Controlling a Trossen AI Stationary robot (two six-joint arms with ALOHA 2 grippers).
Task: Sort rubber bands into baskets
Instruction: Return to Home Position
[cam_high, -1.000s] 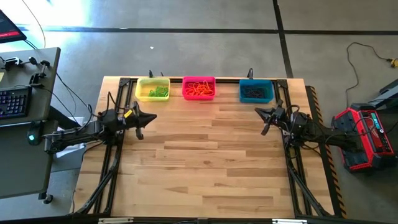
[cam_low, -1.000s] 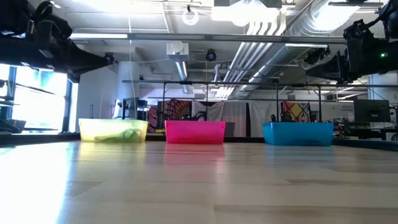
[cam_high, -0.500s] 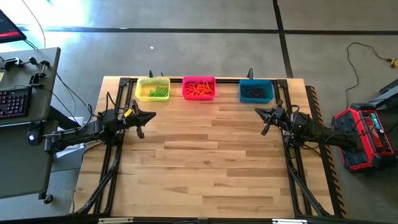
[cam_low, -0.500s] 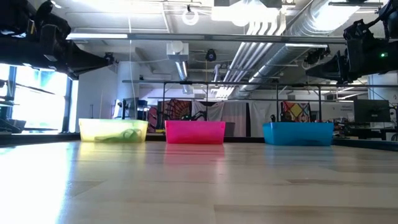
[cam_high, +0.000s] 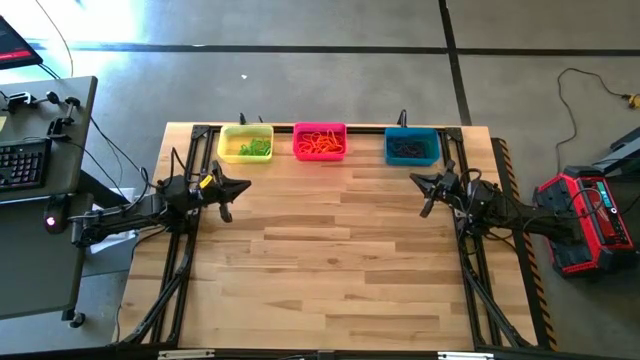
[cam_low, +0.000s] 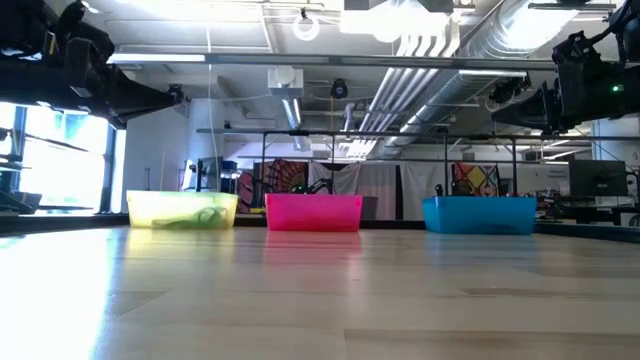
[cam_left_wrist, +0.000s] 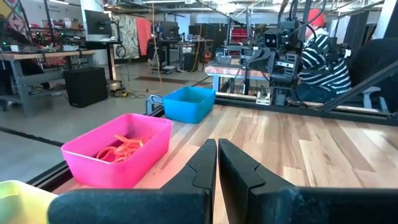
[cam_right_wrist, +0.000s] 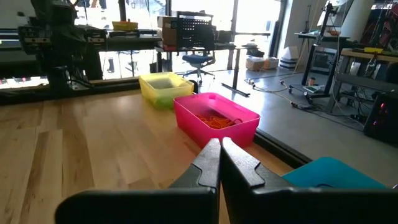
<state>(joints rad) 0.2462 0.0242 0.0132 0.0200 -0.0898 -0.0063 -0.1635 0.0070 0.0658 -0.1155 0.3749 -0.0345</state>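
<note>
Rubber bands (cam_high: 320, 146): lying sorted in baskets (cam_high: 296, 142). Left hand (cam_high: 238, 187), right hand (cam_high: 424, 185): fingers pressed together, empty, near baskets. Homing: best withdrawn level, clear of rims.

Bare tabletop (cam_high: 330, 260) before three baskets (cam_low: 313, 214)

We see the yellow basket (cam_high: 245, 128), the pink basket (cam_high: 320, 127) and the teal basket (cam_high: 412, 131) standing upright in a row along the far edge of the worktop (cam_high: 330, 260), apart from one another, yellow on the left, teal on the right. All three are small, rectangular and open-topped. Green rubber bands (cam_high: 256, 150) lie loosely tangled in the yellow one, orange rubber bands (cam_high: 320, 146) in the pink, dark rubber bands (cam_high: 408, 150) in the teal.
</note>
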